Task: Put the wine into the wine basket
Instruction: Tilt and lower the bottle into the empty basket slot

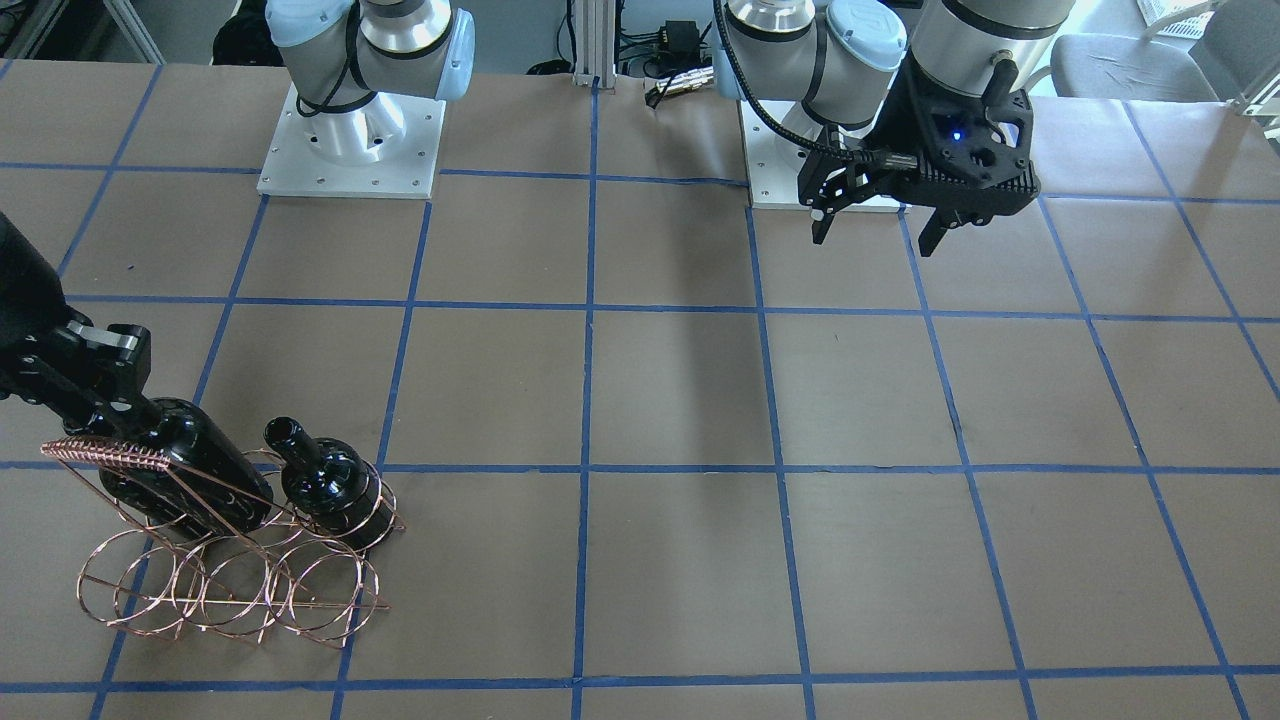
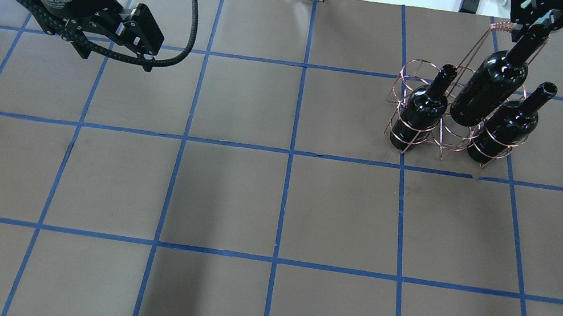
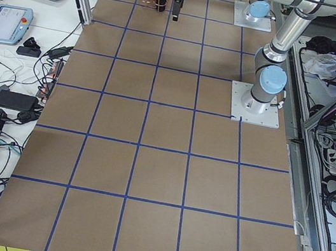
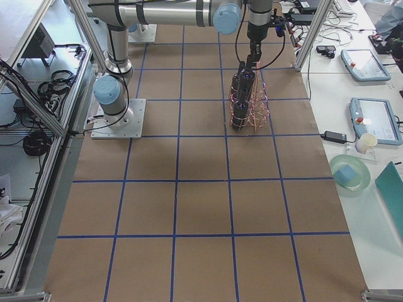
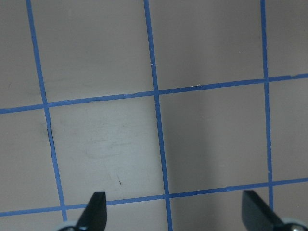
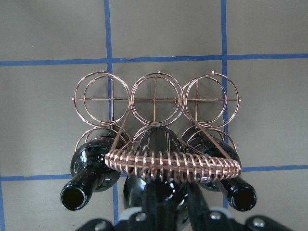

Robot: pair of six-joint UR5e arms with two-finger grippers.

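Right gripper point(image 2: 535, 26) clamped on glossy black wine point(image 2: 488, 87) neck, seemingly partway inside copper wine basket point(image 6: 173, 165).

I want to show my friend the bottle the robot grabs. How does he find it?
On the brown table, find the copper wire basket holding three black bottles. Pick the middle bottle: only its neck is pinched by the right gripper, while the outer bottles stand free.

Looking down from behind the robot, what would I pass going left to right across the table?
left pincer → left wine bottle → middle wine bottle, gripped at its neck → right wine bottle
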